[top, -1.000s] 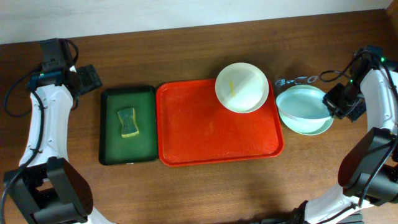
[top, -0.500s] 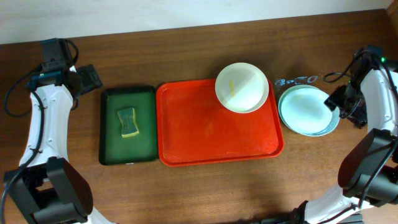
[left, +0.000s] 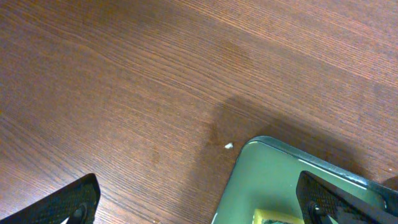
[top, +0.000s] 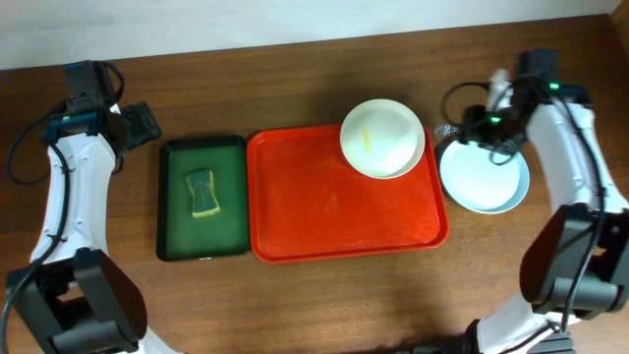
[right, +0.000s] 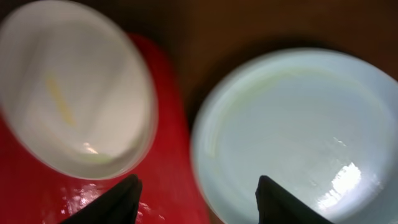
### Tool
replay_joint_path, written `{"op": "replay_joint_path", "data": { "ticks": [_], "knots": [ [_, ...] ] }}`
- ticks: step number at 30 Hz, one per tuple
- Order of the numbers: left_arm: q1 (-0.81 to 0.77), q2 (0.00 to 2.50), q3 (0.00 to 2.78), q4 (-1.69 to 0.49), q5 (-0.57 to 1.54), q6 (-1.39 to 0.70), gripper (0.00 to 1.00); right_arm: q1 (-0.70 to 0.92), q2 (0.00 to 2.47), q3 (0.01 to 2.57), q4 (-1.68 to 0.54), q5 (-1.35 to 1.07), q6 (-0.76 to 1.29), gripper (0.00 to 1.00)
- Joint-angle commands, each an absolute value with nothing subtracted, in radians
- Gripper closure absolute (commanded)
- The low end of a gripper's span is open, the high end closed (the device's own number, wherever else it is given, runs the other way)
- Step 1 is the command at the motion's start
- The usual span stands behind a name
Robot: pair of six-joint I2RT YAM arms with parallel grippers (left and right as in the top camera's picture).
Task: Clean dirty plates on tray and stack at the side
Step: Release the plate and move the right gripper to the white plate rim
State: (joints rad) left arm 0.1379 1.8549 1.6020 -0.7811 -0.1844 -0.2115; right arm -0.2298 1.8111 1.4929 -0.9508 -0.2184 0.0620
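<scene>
The orange-red tray [top: 324,211] lies mid-table. A cream-white plate [top: 382,138] with a yellow smear rests on its far right corner, also seen in the right wrist view as the cream plate [right: 74,87]. Right of the tray, on the wood, lie pale mint-blue plates [top: 484,179], stacked so that only the top one shows clearly; it is the mint plate [right: 292,130] under the right wrist camera. My right gripper [top: 474,129] hovers over the stack's far left rim, open, nothing between its fingers [right: 118,202]. My left gripper [top: 140,123] is open over bare wood, far left.
A small dark green tray [top: 201,197] with a yellow-green sponge [top: 202,193] sits left of the orange-red one; its corner [left: 286,180] shows between my left fingers [left: 62,202]. Small clutter [top: 454,129] lies behind the mint plates.
My right gripper let go of the tilted mint plate, which settled flat on the stack. The right arm then swung from the stack's right side to its far left rim. The left arm stayed still.
</scene>
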Motion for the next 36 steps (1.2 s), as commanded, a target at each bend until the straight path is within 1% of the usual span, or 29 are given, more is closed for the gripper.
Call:
{"op": "replay_joint_path", "data": {
  "ticks": [1,2,4,7,12,14,17,18,19,20,21,26,27,29,33,36],
  "knots": [
    [0.141,1.842,1.617,-0.782,-0.191,-0.216,0.01,-0.131,1.824,1.491,-0.892,-0.224,-0.007,0.43],
    [0.141,1.842,1.617,-0.782,-0.191,-0.216,0.01,-0.098,1.849,1.490,-0.855,-0.206,0.016,0.45],
    [0.141,1.842,1.617,-0.782,-0.191,-0.216,0.01,-0.065,1.900,1.490,-0.803,-0.167,0.068,0.45],
    [0.141,1.842,1.617,-0.782,-0.191,-0.216,0.01,-0.056,1.967,1.490,-0.737,-0.168,0.068,0.46],
    [0.141,1.842,1.617,-0.782,-0.191,-0.216,0.01,-0.058,2.030,1.490,-0.672,-0.134,0.068,0.60],
    [0.141,1.842,1.617,-0.782,-0.191,-0.216,0.01,-0.058,2.044,1.490,-0.672,-0.130,0.068,0.61],
    [0.141,1.842,1.617,-0.782,-0.191,-0.216,0.01,-0.058,2.077,1.490,-0.668,-0.119,0.068,0.65],
    [0.141,1.842,1.617,-0.782,-0.191,-0.216,0.01,-0.058,2.089,1.490,-0.665,-0.123,0.069,0.69],
    [0.141,1.842,1.617,-0.782,-0.191,-0.216,0.01,-0.057,2.096,1.490,-0.665,-0.123,0.070,0.78],
    [0.141,1.842,1.617,-0.782,-0.191,-0.216,0.01,-0.057,2.098,1.490,-0.665,-0.123,0.088,0.89],
    [0.141,1.842,1.617,-0.782,-0.191,-0.216,0.01,-0.057,2.097,1.491,-0.671,-0.132,0.126,0.96],
    [0.141,1.842,1.617,-0.782,-0.191,-0.216,0.01,-0.055,2.072,1.491,-0.746,-0.426,0.141,0.96],
    [0.141,1.842,1.617,-0.782,-0.191,-0.216,0.01,-0.045,2.057,1.491,-0.778,-0.448,0.154,0.96],
    [0.141,1.842,1.617,-0.782,-0.191,-0.216,0.01,-0.027,2.038,1.491,-0.861,-0.449,0.231,0.96],
    [0.141,1.842,1.617,-0.782,-0.191,-0.216,0.01,0.075,2.038,1.491,-0.977,-0.448,0.245,0.96],
    [0.141,1.842,1.617,-0.782,-0.191,-0.216,0.01,0.166,2.038,1.491,-1.040,-0.360,0.337,0.96]
  ]
}}
